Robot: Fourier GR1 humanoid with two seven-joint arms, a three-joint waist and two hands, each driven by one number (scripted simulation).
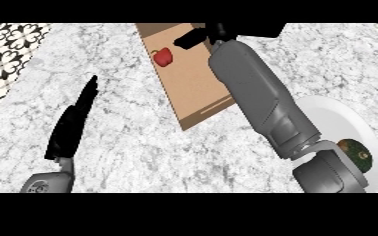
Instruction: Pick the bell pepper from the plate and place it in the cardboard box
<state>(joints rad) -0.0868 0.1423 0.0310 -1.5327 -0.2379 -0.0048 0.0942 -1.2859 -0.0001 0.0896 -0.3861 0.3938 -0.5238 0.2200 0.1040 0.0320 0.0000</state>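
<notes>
Your bell pepper (162, 56) lies inside the cardboard box (193, 87), apart from the right hand (193, 37), which hangs open above it, gripping nothing. When you pull back, the forearm could snag the box wall or sweep the dark round thing (356, 152) off the plate (336, 115). The left hand (72, 122) rests open over the table (118, 155).

2 grey forearms (255, 95), 2 black hands (72, 125)

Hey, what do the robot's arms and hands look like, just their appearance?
The right forearm and left forearm are smooth, rounded grey casings, the right visibly segmented. The right hand and left hand are plain black. No cables or sleeves show, but the left forearm has a small marking.
</notes>
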